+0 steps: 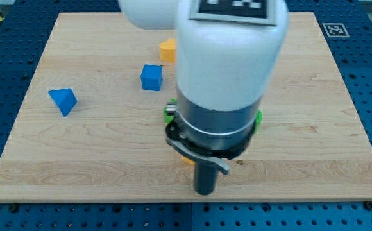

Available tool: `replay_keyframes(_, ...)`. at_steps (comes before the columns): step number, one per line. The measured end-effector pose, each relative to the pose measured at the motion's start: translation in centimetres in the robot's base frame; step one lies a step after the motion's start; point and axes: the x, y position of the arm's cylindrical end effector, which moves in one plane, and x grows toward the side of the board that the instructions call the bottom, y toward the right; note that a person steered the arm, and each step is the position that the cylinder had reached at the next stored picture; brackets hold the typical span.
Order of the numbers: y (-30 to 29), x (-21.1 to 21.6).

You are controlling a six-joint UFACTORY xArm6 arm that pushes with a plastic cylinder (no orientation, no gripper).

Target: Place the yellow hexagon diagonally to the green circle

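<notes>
Wooden tabletop (pixel 314 96), pale and rectangular, fills most of the view, resting on a blue perforated base. A large white and grey arm body comes down from the tabletop's far edge and covers the middle, ending in a dark rod. There are no jaws on this arm, so nothing is spread, pressed together or pinched; the rod holds nothing and can only push. My tip (pixel 204 191) sits close to the tabletop's near edge, roughly midway along it.

Green slivers show at either side of the arm body, one on the view's left (pixel 169 113) and one on the view's right; whether these belong to the green circle cannot be told, since the arm hides that area. A small orange-yellow scrap (pixel 186 159) peeks out just beside the rod on the view's left; its shape cannot be made out, but it is likely the yellow hexagon.

A blue cube (pixel 152 77) stands left of the arm, toward the far edge. A blue triangular block (pixel 63 100) lies well apart, near the left edge. A yellow heart (pixel 168 49), orange-tinted, sits near the far edge, partly behind the arm.

Judging from this, the push is not yet begun, though my tip is close to the yellow hexagon. The next move likely calls for travelling round behind that block.
</notes>
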Motion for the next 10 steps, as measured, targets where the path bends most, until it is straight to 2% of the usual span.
replay_keyframes(2, -6.0, -1.8)
replay_keyframes(4, -5.5, -4.6)
replay_keyframes(6, -5.2, -4.9)
replay_keyframes(10, -0.6, -4.9)
